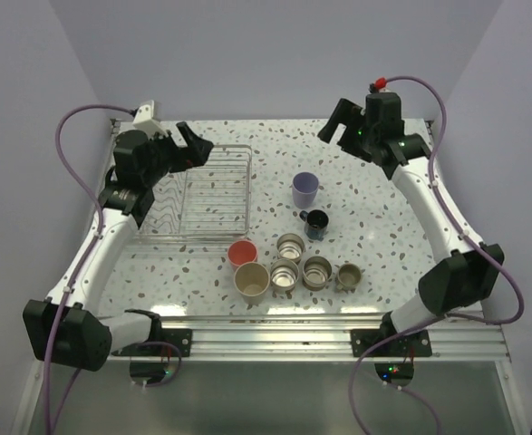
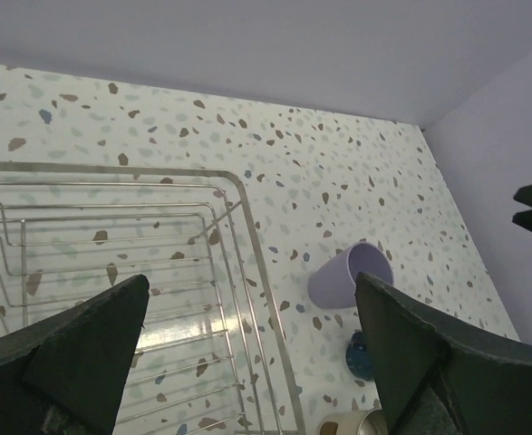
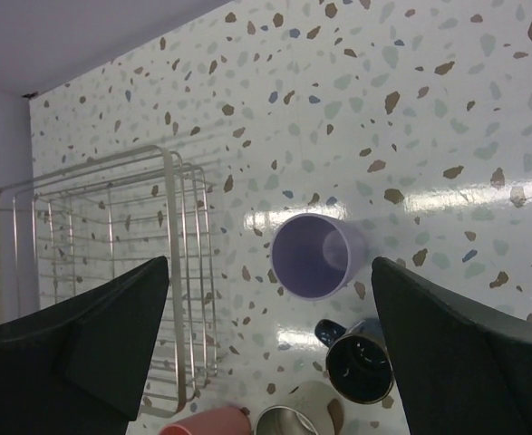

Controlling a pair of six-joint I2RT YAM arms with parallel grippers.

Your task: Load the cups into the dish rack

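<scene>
The silver wire dish rack (image 1: 207, 192) stands empty at the back left. To its right are a lavender cup (image 1: 305, 188) and a black mug (image 1: 316, 223). Nearer the front stand a pink-red cup (image 1: 242, 253), a beige cup (image 1: 252, 280), three steel cups (image 1: 290, 246) and an olive-tan mug (image 1: 349, 275). My left gripper (image 1: 193, 145) hangs open above the rack's far edge (image 2: 238, 195), holding nothing. My right gripper (image 1: 335, 122) hangs open high at the back right, looking down on the lavender cup (image 3: 313, 256) and black mug (image 3: 361, 362).
Lavender walls close the table at the back and on both sides. The metal rail (image 1: 275, 335) carrying the arm bases runs along the near edge. The cups at the front stand close together, some touching.
</scene>
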